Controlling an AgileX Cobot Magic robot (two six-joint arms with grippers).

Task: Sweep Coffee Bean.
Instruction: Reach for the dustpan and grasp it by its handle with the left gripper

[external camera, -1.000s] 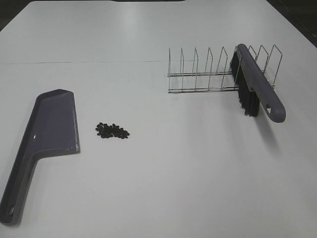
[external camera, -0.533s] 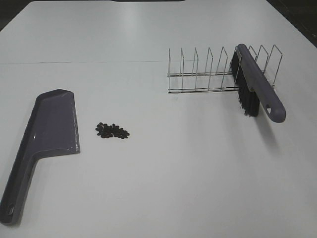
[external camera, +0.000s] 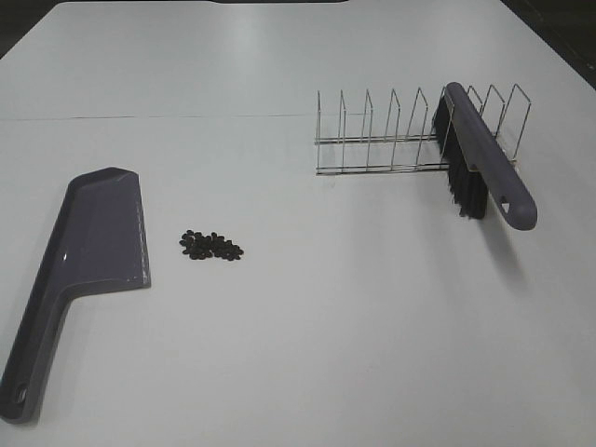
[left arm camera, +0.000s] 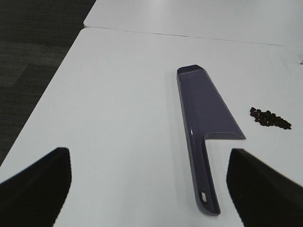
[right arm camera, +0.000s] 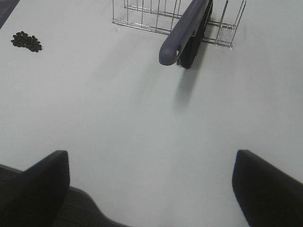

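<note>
The coffee beans (external camera: 211, 246) lie in a small dark patch on the white table, just right of the purple dustpan (external camera: 88, 251), which lies flat with its handle toward the front edge. Both also show in the left wrist view: the beans (left arm camera: 270, 118) and the dustpan (left arm camera: 203, 118). A purple brush (external camera: 480, 163) with black bristles leans in a wire rack (external camera: 391, 140); it also shows in the right wrist view (right arm camera: 187, 30). My left gripper (left arm camera: 147, 151) is open and empty, short of the dustpan handle. My right gripper (right arm camera: 150, 153) is open and empty, well short of the brush. Neither gripper shows in the exterior view.
The white table (external camera: 354, 317) has a seam (external camera: 140, 117) running across its far half. The left table edge drops to dark carpet (left arm camera: 28, 56). The wire rack (right arm camera: 142, 14) stands at the far right with several upright dividers.
</note>
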